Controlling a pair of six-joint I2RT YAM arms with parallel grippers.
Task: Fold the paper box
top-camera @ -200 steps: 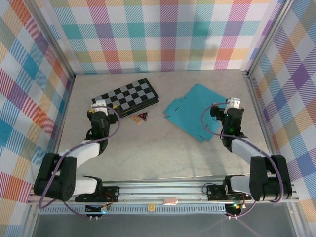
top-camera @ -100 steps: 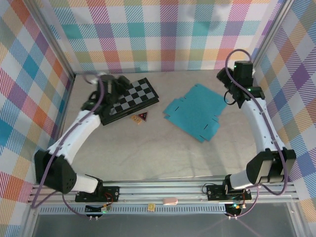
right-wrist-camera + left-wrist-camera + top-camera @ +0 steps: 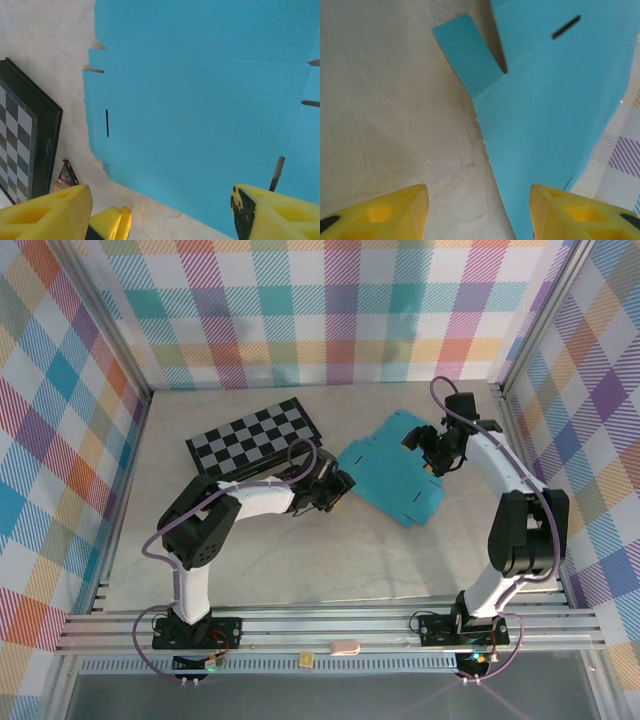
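The paper box (image 3: pixel 385 475) seems light, thin and easily creased; better to pinch an edge flap. The left fingers (image 3: pixel 385 212) and right fingers (image 3: pixel 45 212) stand apart, empty.

The flat teal paper box (image 3: pixel 385 475) lies with the left claw (image 3: pixel 343 486) at its left edge and the right claw (image 3: pixel 428 455) over its right.

Light comes bright and even from above, so my arms throw only faint, soft shadows on the pale worktop (image 3: pixel 300 570). The overhead view is sharp throughout. At my wrists the yellow fingertips (image 3: pixel 385 215) at 5 and 7 o'clock go soft, while the paper box (image 3: pixel 200 100) stays crisp, with a thin shadow beside its flap at 12 o'clock.
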